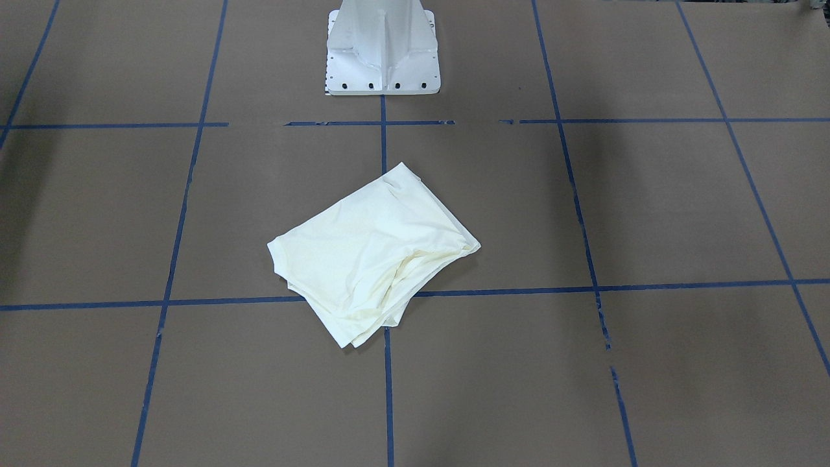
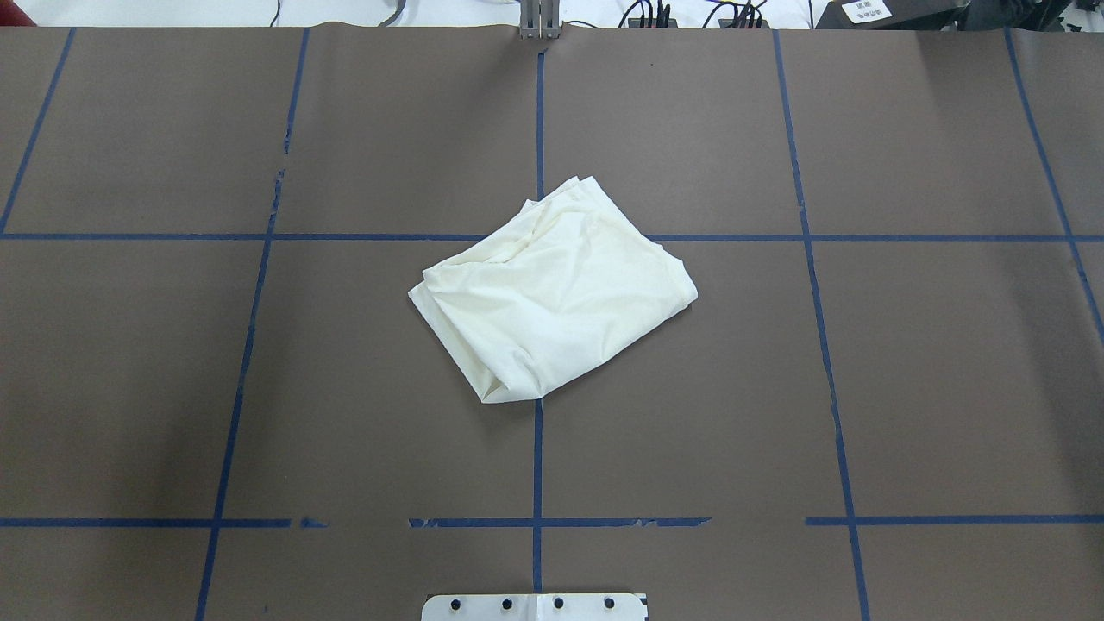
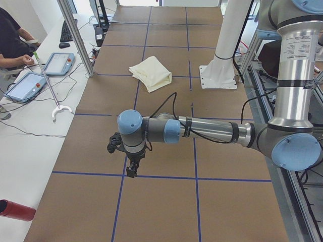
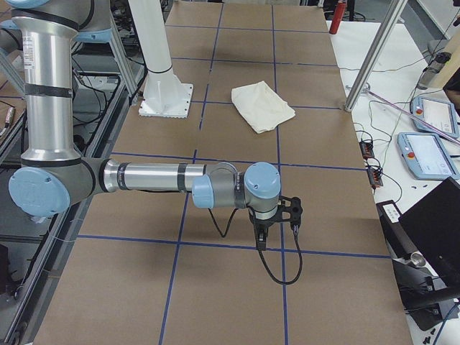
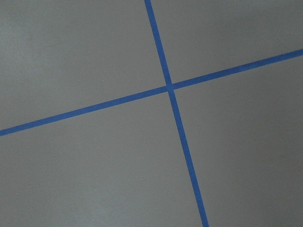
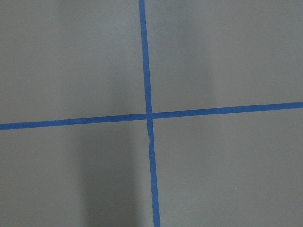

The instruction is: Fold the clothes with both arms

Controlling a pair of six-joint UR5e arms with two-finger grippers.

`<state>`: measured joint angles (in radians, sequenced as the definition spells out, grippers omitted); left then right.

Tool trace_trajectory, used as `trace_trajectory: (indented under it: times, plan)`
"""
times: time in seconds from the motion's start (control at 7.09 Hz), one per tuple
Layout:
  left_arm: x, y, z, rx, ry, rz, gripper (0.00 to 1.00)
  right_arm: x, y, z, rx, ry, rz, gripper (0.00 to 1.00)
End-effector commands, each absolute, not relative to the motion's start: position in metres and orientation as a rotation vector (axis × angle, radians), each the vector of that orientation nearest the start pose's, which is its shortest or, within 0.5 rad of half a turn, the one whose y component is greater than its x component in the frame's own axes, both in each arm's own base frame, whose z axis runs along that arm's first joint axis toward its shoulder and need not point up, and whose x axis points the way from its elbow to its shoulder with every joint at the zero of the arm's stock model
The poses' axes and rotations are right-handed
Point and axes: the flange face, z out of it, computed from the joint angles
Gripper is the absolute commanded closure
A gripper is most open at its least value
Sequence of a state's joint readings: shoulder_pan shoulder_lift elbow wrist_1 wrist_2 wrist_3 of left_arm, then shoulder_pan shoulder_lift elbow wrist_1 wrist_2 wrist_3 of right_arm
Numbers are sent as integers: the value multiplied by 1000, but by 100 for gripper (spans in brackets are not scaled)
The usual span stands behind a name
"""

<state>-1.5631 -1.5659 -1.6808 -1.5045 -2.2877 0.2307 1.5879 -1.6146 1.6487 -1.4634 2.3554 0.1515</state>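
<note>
T-shirt (image 2: 552, 293) looks folded; left gripper (image 3: 132, 169) and right gripper (image 4: 261, 237) hang well apart from it, open or closed cannot be told; you'd next square any loose edges.

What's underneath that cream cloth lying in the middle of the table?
The folded shirt rests on the brown table cover; blue tape lines run under it. Where they cross is covered, as are its inner layers.

Folded cream T-shirt (image 2: 552, 293) on blue-taped brown table (image 2: 906, 388)
</note>
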Motion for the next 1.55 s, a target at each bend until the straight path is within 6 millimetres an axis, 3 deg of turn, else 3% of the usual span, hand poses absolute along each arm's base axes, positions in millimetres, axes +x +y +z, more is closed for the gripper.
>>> trace_trajectory:
  times: [0.0, 0.56, 1.41]
  plan:
    - [-64, -492, 615, 124, 715, 248, 0, 50, -484, 629, 77, -785, 60, 0]
    - [-60, -492, 610, 73, 769, 104, 0, 53, -485, 632, 85, -724, 61, 0]
    - [-60, -492, 610, 71, 771, 99, 0, 54, -484, 632, 85, -729, 62, 0]
